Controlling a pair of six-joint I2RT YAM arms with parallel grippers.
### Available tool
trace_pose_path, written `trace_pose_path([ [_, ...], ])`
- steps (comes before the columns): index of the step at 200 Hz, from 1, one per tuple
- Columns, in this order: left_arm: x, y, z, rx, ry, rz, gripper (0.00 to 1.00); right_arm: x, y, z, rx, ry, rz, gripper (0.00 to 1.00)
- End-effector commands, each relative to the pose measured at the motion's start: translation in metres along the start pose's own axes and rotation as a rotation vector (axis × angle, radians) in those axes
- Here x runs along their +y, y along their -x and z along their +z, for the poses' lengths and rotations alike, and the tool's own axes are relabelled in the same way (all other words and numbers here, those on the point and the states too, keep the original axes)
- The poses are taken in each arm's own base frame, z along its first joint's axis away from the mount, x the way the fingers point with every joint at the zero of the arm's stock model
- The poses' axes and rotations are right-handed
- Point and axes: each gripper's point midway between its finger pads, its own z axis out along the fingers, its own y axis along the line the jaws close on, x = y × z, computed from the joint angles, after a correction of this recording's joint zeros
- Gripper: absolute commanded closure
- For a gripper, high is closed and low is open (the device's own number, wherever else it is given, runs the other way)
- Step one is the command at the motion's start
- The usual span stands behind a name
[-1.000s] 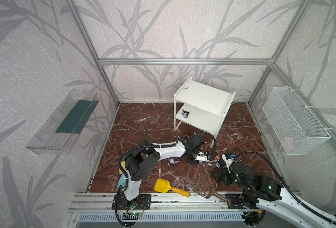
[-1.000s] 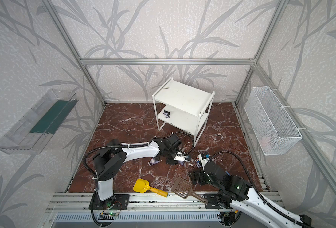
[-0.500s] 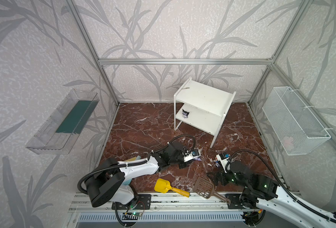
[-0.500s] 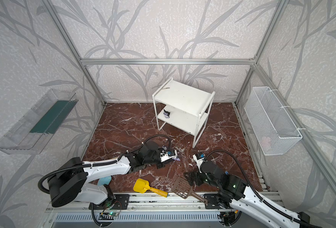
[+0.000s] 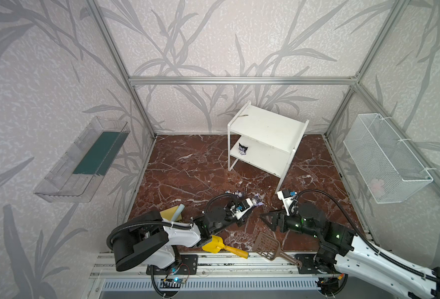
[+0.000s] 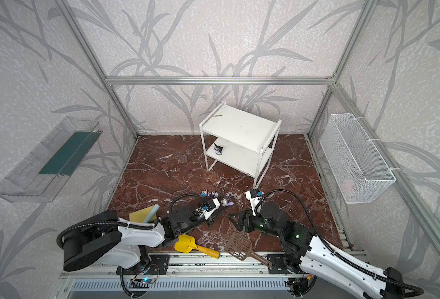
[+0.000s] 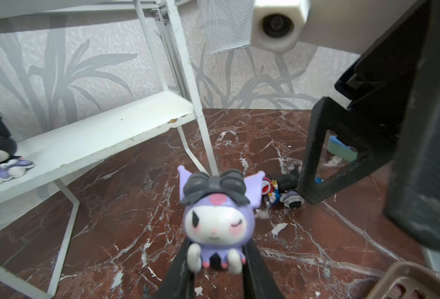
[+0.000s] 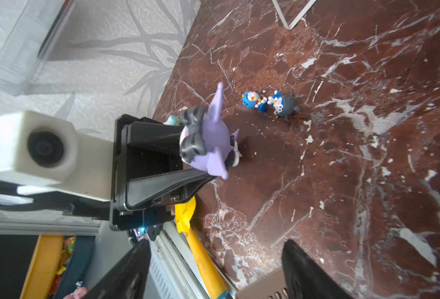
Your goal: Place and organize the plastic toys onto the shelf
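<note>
Here, a red-brown marble worktop (image 5: 188,168) sits inside a walled cell. The white two-tier shelf (image 5: 268,126) stands near the back edge, a little right of the middle, turned at an angle. One black toy (image 5: 243,149) sits on its lower tier, at the left end.

Near the front edge, around the middle, the left gripper (image 7: 217,259) has its jaws closed on a purple toy (image 7: 217,222) with pointed ears. It grips low on the body, so the head stands upright above the fingers, facing the wrist camera. Two blue toys (image 8: 255,101) lie side by side on the worktop just behind that gripper.

The right gripper (image 8: 217,246) hovers near the front edge, right of the middle, pointing toward the left gripper. Its jaws stand wide apart with nothing between them. In the left wrist view, a red-headed toy (image 7: 270,190) and a dark toy (image 7: 290,192) lie together on the worktop beside a right finger.

A yellow scoop (image 5: 213,244) and a brown scoop (image 5: 266,243) lie at the front edge between the arms.
</note>
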Motion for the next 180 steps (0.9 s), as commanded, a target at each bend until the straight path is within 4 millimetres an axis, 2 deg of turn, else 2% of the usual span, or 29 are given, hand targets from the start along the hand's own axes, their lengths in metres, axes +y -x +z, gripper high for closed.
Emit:
trace_pose_path([
  [1,0.011,0.029,-0.006,-0.141,0.063,-0.051,0.72,0.026,0.025,-0.004,-0.077,0.101,0.061,0.27],
  [26,0.007,0.03,-0.009,-0.156,0.037,-0.072,0.72,0.027,0.036,-0.003,-0.116,0.157,0.111,0.38],
  [65,0.003,0.031,-0.013,-0.172,0.014,-0.1,0.72,0.026,0.054,0.001,-0.151,0.235,0.171,0.44],
  [129,0.003,0.033,-0.015,-0.176,0.01,-0.107,0.72,0.036,0.06,0.012,-0.117,0.261,0.144,0.55],
  [145,0.004,0.033,-0.016,-0.177,0.013,-0.104,0.72,0.036,0.06,0.013,-0.109,0.261,0.146,0.61],
  [180,0.004,0.033,-0.015,-0.175,0.012,-0.105,0.72,0.04,0.06,0.013,-0.105,0.281,0.138,0.84],
])
